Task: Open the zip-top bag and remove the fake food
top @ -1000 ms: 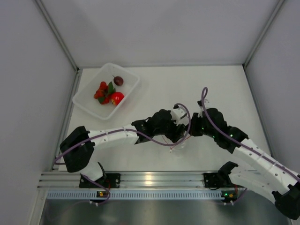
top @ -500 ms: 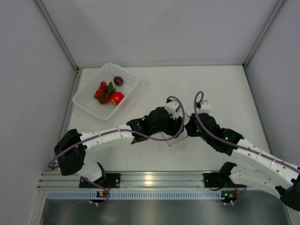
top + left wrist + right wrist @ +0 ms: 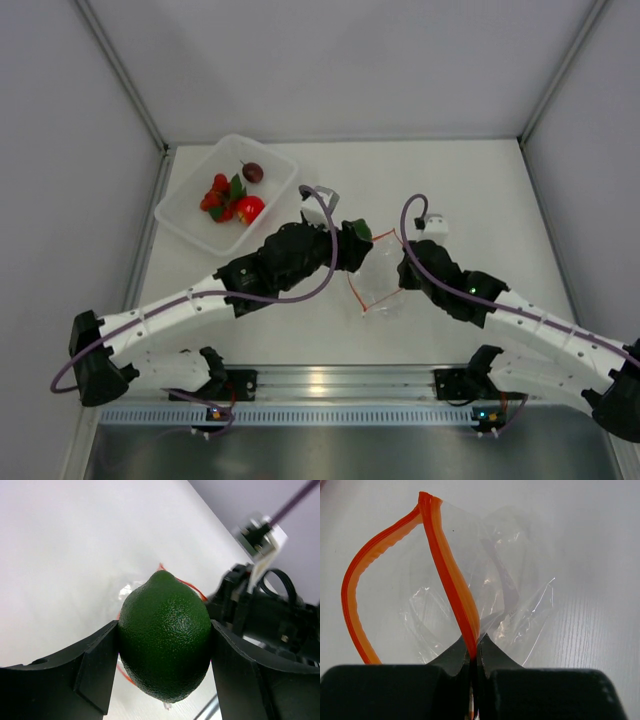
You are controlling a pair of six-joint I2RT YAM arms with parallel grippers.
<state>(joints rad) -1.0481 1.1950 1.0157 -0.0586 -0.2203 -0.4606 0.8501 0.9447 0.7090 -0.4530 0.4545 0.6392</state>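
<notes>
Left gripper had swung leftward off the zip-top bag, jaws clamped on the green ball. Right gripper was pinched tight on the bag's orange zip strip, the mouth gaping, at mid-table. Farther left, the tub held the tomato, maroon ball and berry cluster.

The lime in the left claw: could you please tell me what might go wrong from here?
The lime is round and gripped only at its sides by the left claw; it might slip and roll away. The right claw pinches just the strip of the bag, so the bag could pull free or tear.
</notes>
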